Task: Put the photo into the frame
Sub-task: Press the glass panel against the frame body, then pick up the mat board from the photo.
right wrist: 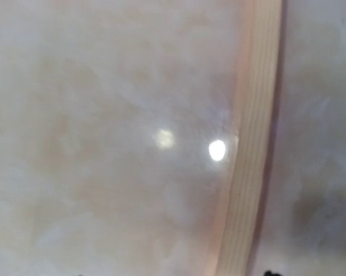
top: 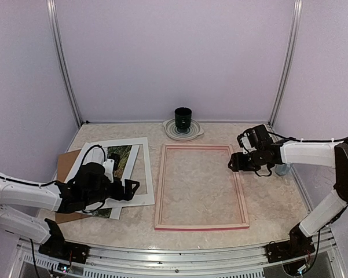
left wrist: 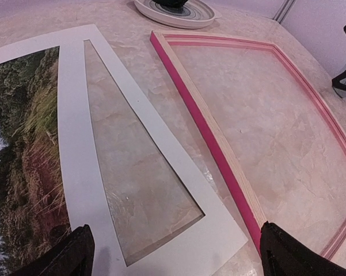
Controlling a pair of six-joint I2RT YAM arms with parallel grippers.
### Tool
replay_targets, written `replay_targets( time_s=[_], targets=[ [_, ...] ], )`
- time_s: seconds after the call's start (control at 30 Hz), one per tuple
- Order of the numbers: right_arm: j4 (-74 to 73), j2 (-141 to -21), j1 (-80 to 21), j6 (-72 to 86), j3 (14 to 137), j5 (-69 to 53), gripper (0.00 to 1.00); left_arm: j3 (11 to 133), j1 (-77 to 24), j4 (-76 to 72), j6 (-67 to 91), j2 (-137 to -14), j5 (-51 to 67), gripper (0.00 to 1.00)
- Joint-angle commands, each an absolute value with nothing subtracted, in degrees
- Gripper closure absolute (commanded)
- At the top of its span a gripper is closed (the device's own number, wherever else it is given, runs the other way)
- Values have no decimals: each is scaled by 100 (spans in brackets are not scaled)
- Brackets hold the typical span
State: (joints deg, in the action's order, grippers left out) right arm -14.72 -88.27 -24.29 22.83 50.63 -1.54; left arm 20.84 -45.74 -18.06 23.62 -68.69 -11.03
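The photo (top: 120, 157) (left wrist: 23, 144) lies flat at the left, mostly under a white mat board (top: 140, 174) (left wrist: 75, 144); its trees and grass show through and beside the cut-out. The frame (top: 160, 185) (left wrist: 207, 132) lies in the middle with bare table inside it. My left gripper (top: 130, 188) (left wrist: 175, 261) hangs open just above the mat's near right corner, its right finger (left wrist: 293, 256) short of the frame's left rim. Low over the frame's right rim (right wrist: 250, 172), my right gripper (top: 236, 162) (right wrist: 174, 273) is open and holds nothing.
A brown backing board (top: 66, 162) sticks out from under the mat and photo at the far left. A black cup (top: 183, 117) stands on a ribbed plate (top: 169, 130) (left wrist: 204, 17) at the back centre. Walls with metal posts close in the sides and back.
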Motion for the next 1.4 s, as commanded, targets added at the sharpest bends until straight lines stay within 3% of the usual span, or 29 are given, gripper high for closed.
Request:
replay_targets(
  time_s=[0.0, 0.3, 0.8, 1.13, 1.37],
  targets=[
    [-1732, -8122, -2497, 2253, 5149, -473, 33, 2138, -4660, -1493, 2419, -6777, -1222, 1],
    [-1993, -8384, -3752, 2460, 6210, -708, 32, 1747, -4430, -1556, 3215, -6579, -1780, 1],
    [-2616, -11576, -5331, 2442, 9449, -620, 31, 907, -3384, -1028, 4019, -4832, -1618, 1],
    [-2977, -13247, -5643, 2982, 11076, -900, 29, 799, -3599, -1473, 3970, -4902, -997, 1],
    [-2863, -13383, -5645, 3122, 11012, -1076, 27, 1137, -4635, -1417, 3291, -5015, -1380, 1]
  ],
)
